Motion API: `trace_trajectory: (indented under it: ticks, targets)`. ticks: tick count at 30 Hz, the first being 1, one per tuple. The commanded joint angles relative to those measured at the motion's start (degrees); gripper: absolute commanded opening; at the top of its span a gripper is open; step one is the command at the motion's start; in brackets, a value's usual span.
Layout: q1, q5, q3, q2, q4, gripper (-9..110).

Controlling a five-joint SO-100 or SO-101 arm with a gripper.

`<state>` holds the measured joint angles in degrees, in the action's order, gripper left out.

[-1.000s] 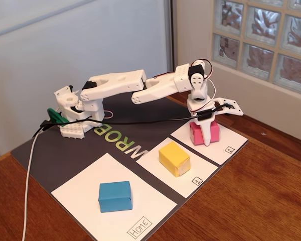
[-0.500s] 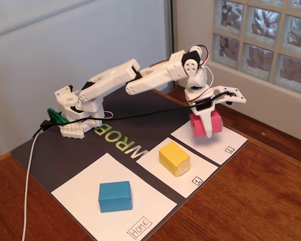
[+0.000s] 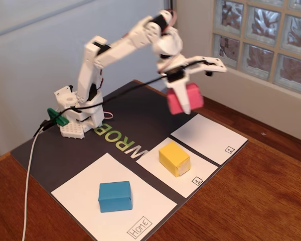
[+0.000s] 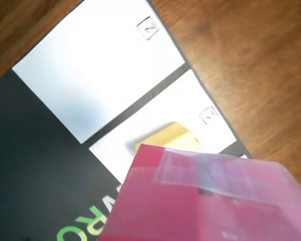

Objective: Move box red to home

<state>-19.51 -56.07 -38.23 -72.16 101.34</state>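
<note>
The box red (image 3: 185, 99) hangs high in the air above the black mat, with my gripper (image 3: 183, 102) shut on it. In the wrist view the box red (image 4: 200, 201) fills the lower right and hides the fingers. Home (image 3: 85, 198), the largest white sheet with its label at the near corner, lies at the front left of the fixed view, far below and to the left of the gripper. A blue block (image 3: 115, 196) sits on it.
A yellow block (image 3: 174, 158) (image 4: 168, 138) rests on the sheet labelled 1 (image 3: 195, 173). The sheet labelled 2 (image 3: 210, 138) (image 4: 100, 70) is bare. The arm's base (image 3: 75, 118) stands at the back left of the mat; a cable (image 3: 27, 191) trails off the table's left edge.
The gripper has lifted the red box off sheet 2 and carried it up and to the left. The arm has folded upward. The yellow and blue blocks have not moved.
</note>
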Motion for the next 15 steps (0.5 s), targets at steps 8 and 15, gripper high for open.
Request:
trace_trajectory:
  ticks: [8, 15]
  targets:
    - [13.45, 6.33, -22.24, -26.54, 9.49, -1]
    - [23.38, 17.14, -36.47, -36.21, 9.4, -1]
